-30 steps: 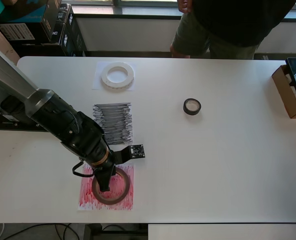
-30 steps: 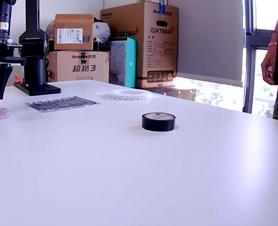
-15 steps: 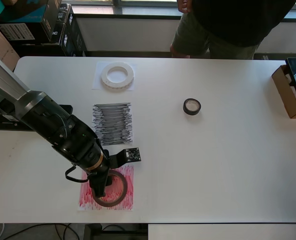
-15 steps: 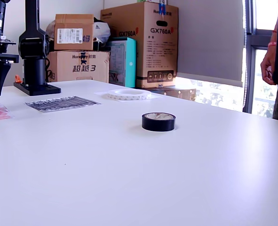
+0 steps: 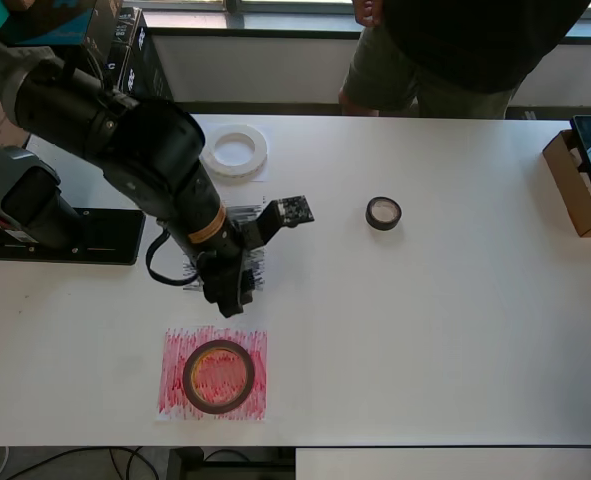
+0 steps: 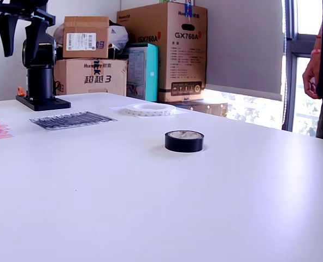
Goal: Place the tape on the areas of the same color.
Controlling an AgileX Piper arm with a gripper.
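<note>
The dark red-brown ring [image 5: 218,376] lies flat on the red scribbled sheet [image 5: 175,350] near the table's front edge. The white ring [image 5: 235,150] lies on the white sheet [image 5: 195,165]. The small black roll [image 5: 383,213] stands on bare table, apart from every sheet. My gripper [image 5: 227,298] is open and empty, raised above the black scribbled sheet [image 5: 256,268], which my arm partly hides. In the exterior view the gripper [image 6: 20,38] hangs high at the left, above the black sheet [image 6: 72,119], with the black roll [image 6: 184,141] at the middle.
The arm's black base [image 5: 75,236] sits at the overhead view's left. An open cardboard box [image 5: 575,185] stands at the right edge. A person [image 5: 455,50] stands at the far edge. Stacked cartons [image 6: 166,49] stand behind the table.
My gripper let go of the red-brown ring on the red sheet, rose, and moved up the overhead view to above the black sheet. The ring stays flat on the red sheet.
</note>
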